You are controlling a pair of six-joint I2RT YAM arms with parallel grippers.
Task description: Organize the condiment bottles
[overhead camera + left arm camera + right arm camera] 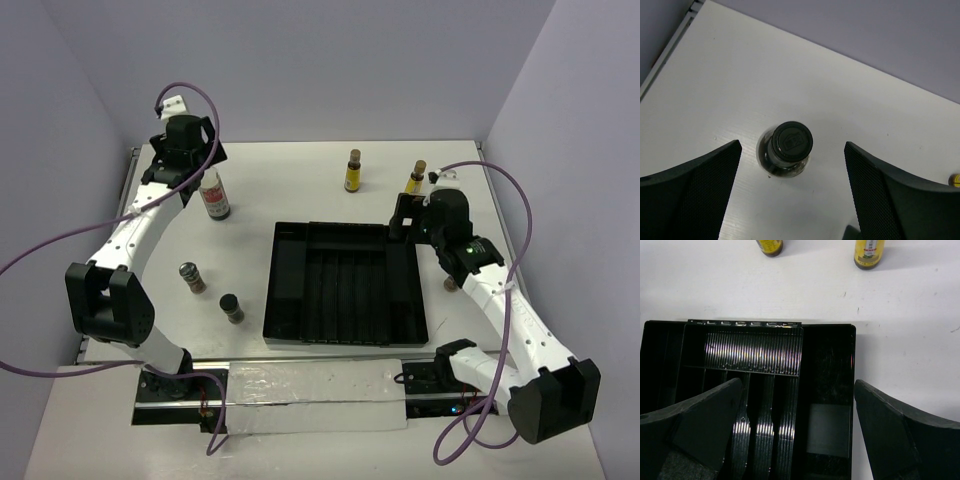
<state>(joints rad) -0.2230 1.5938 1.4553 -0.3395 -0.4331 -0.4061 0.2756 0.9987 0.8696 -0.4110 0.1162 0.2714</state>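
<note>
The taller clear bottle (214,195) with a black cap and a red-white label stands at the back left. My left gripper (192,166) hovers just above and behind it, open and empty. In the left wrist view its cap (788,141) lies between the spread fingers (705,185). Two slim yellow bottles (353,170) (416,178) stand at the back, and both show in the right wrist view (770,246) (869,251). Two dark jars (191,277) (232,307) stand left of the tray. A third dark jar (450,285) is partly hidden by my right arm. My right gripper (405,218) (799,385) is open and empty over the tray's back right corner.
The black ridged tray (283,232) (765,322) lies mid-table with nothing in it. Walls close in the table at the back and on both sides. Purple cables loop off both arms. A white strip lies along the near edge between the arm bases.
</note>
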